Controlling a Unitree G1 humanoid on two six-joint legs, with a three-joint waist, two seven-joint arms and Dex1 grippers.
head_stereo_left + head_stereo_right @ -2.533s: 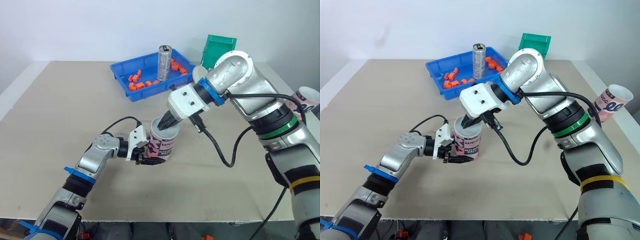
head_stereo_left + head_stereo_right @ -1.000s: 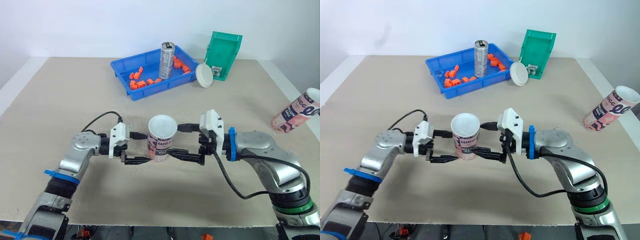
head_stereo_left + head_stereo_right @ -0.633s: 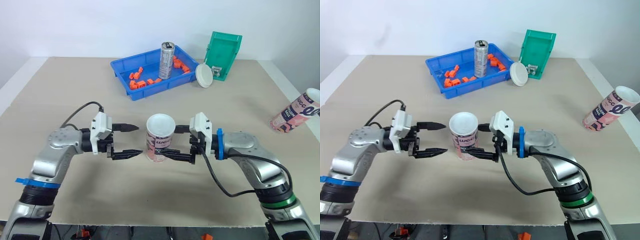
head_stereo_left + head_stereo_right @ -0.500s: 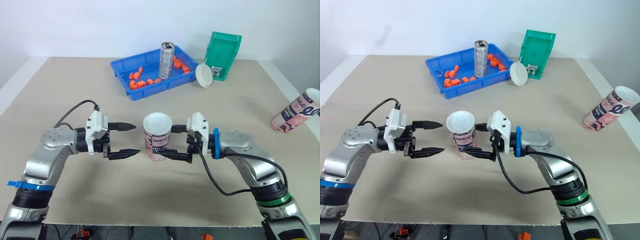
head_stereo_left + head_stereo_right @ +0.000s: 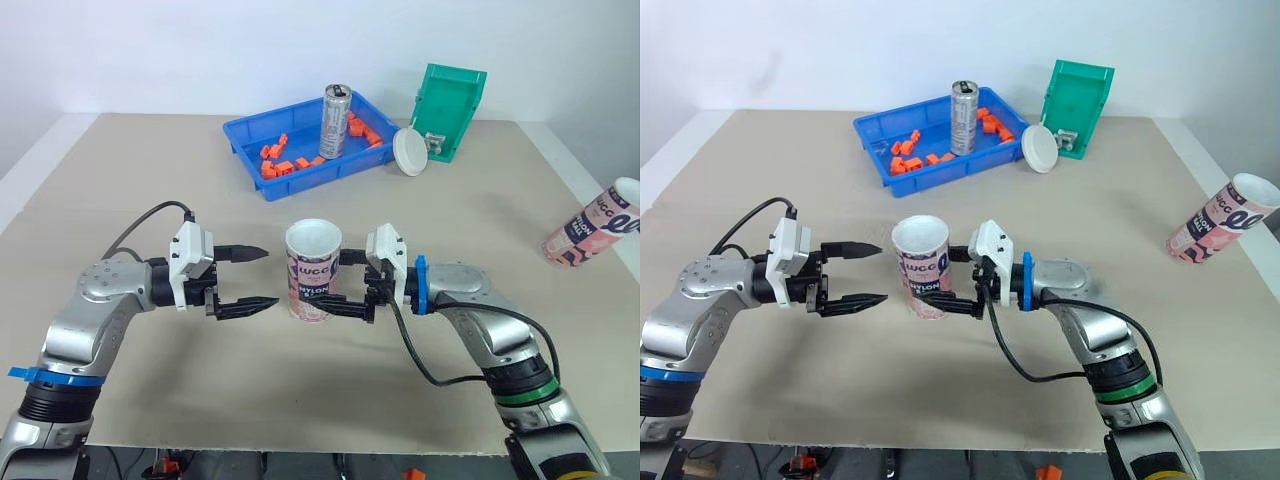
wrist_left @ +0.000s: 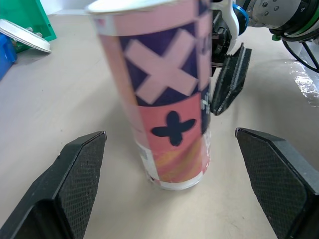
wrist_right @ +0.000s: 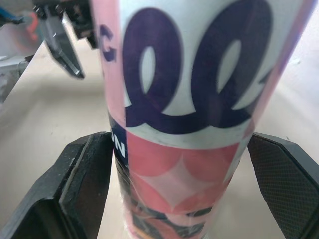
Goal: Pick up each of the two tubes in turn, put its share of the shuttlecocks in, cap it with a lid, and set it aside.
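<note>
My left arm (image 5: pixel 98 292) and right arm (image 5: pixel 478 298) are silver-grey metal with black joints, blue bands (image 5: pixel 420 285) on both, and a green ring (image 5: pixel 520 397) on the right. White wrist blocks (image 5: pixel 188 262), looping black cables (image 5: pixel 443 382). My left gripper (image 5: pixel 268 277) and right gripper (image 5: pixel 333 281) have two black pointed fingers (image 6: pixel 75 174) each, with cross-hatched pads.

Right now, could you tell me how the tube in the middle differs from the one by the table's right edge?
The middle tube stands upright; the edge tube stands upright too. The right pincer grips the middle tube; nothing holds the edge tube. Both carry the same pink, white and dark-blue print.
</note>
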